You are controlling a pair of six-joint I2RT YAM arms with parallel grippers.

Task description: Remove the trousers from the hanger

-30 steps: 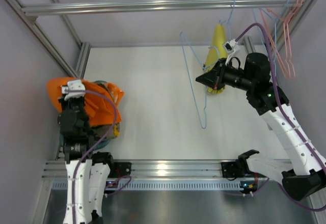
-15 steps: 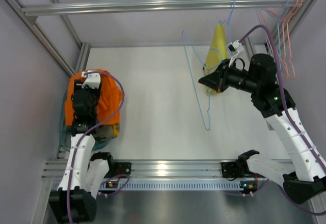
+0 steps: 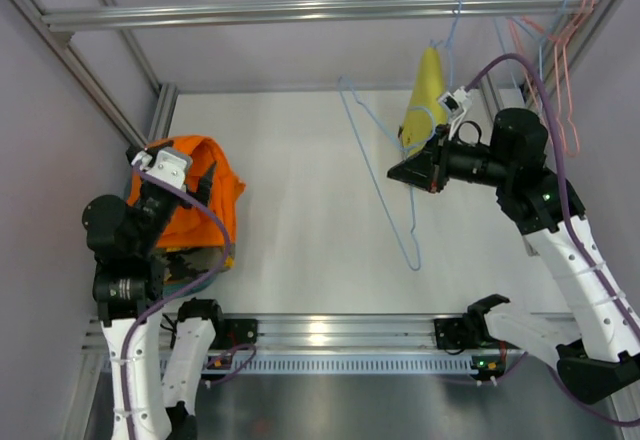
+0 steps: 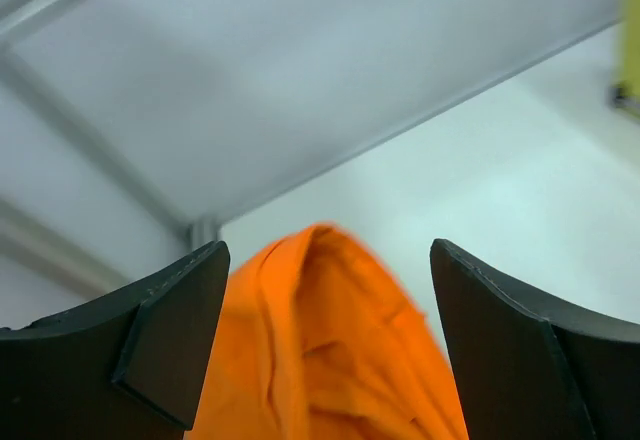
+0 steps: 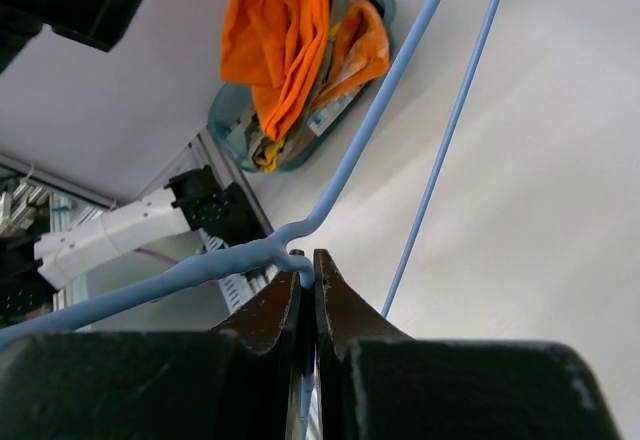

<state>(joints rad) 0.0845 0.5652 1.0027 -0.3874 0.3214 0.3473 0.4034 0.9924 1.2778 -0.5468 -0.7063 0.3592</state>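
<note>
Top view: the bright orange cloth trousers [image 3: 195, 205] lie heaped at nine o'clock, off the thin light-blue wire hanger [image 3: 412, 260], which the right gripper [image 3: 395, 173] holds at two o'clock. The left gripper [image 3: 175, 165] hovers over the heap.

Left wrist view: the left gripper [image 4: 328, 250] has its fingers spread wide, released, with the trousers [image 4: 320, 360] at six o'clock.

Right wrist view: the right gripper [image 5: 307, 260] is clenched on the hanger's [image 5: 380, 90] twisted neck. The trousers [image 5: 275, 40] sit at eleven o'clock on a teal plastic basket [image 5: 228, 132].
</note>
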